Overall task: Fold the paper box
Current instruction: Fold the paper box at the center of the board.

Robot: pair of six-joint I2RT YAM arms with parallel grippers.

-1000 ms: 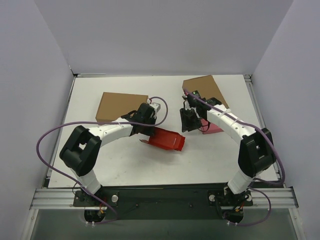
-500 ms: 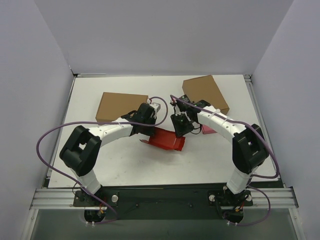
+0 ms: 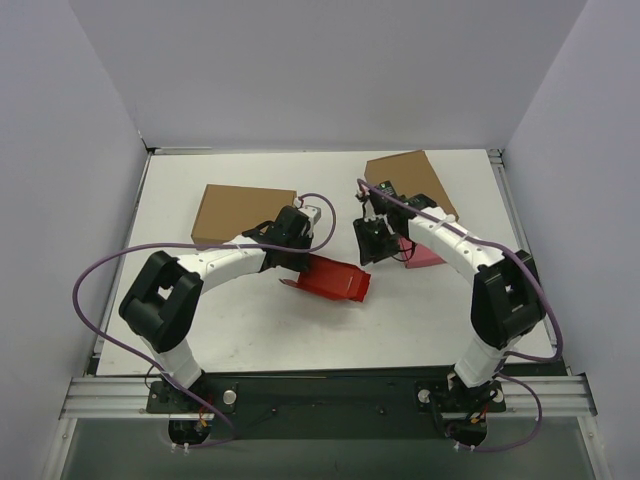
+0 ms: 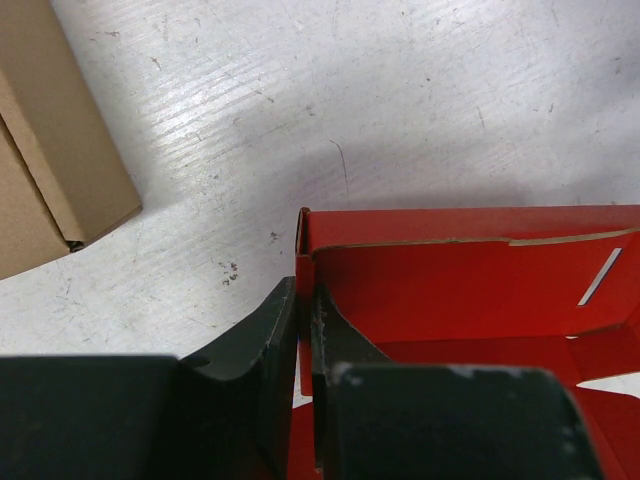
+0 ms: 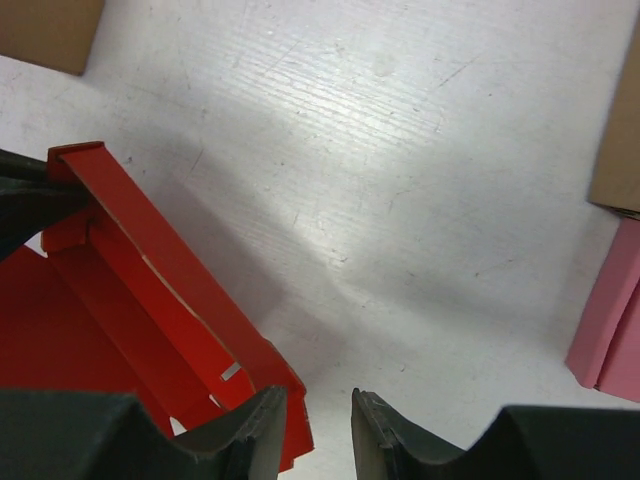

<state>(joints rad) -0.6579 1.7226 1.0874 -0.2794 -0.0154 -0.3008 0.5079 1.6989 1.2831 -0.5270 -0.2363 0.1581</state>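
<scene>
Left tool (image 4: 303, 300) is pinching the paper box (image 3: 335, 279) wall mid-fold; right tool (image 5: 318, 400), narrowly parted and empty, is likely needing to tuck a flap next

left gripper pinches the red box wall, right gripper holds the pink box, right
No. The right gripper holds nothing: the right wrist view shows its jaws empty, the pink box apart. The left gripper does pinch the red box wall.

White scuffed counter (image 3: 250, 320) carries left brown box (image 3: 235, 213), right brown box (image 3: 405, 175), pink box (image 3: 428, 257), red paper box (image 3: 335, 278) at centre.
</scene>
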